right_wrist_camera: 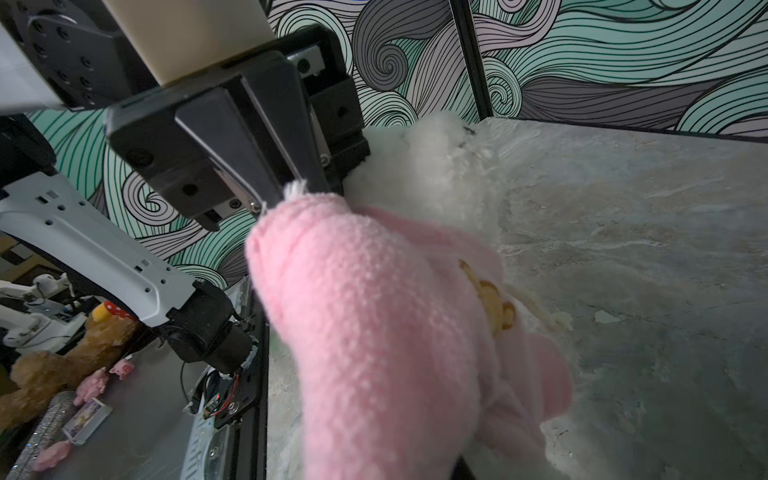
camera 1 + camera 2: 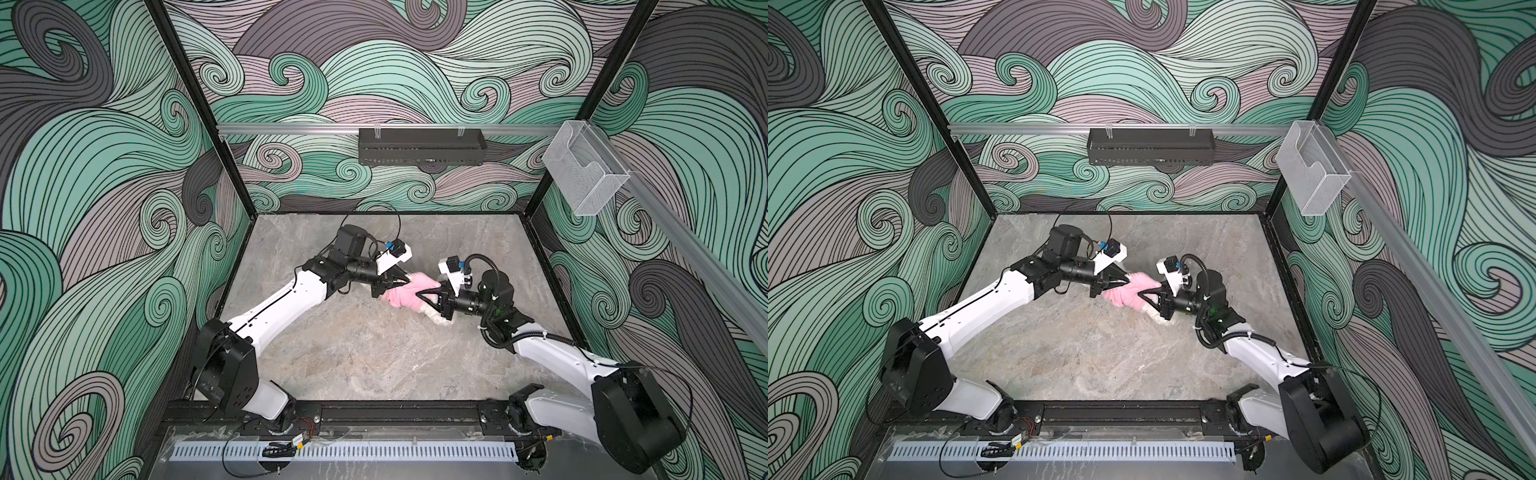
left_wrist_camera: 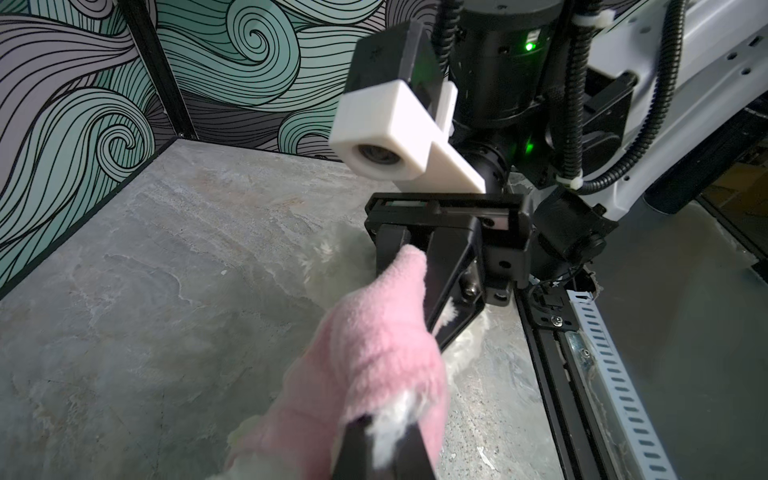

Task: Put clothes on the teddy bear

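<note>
The teddy bear (image 2: 437, 319) lies on the grey table's middle, mostly covered by the pink shirt (image 2: 401, 296); both top views show it (image 2: 1153, 316). My left gripper (image 2: 407, 282) (image 2: 1126, 281) meets it from the left. In the left wrist view it (image 3: 388, 424) is shut on white fur that pokes out of a pink sleeve (image 3: 374, 353). My right gripper (image 2: 419, 296) (image 2: 1139, 296) comes from the right, shut on the shirt's fabric (image 3: 409, 266). In the right wrist view the shirt (image 1: 374, 332) hides my own jaws; the bear's white head (image 1: 432, 174) and an orange print (image 1: 490, 307) show.
A black perforated tray (image 2: 422, 151) hangs on the back wall rail. A silver-grey mesh box (image 2: 582, 174) is fixed to the right rail. The black arm rail (image 2: 374, 415) runs along the front edge. Other plush toys (image 1: 62, 361) lie outside the cell.
</note>
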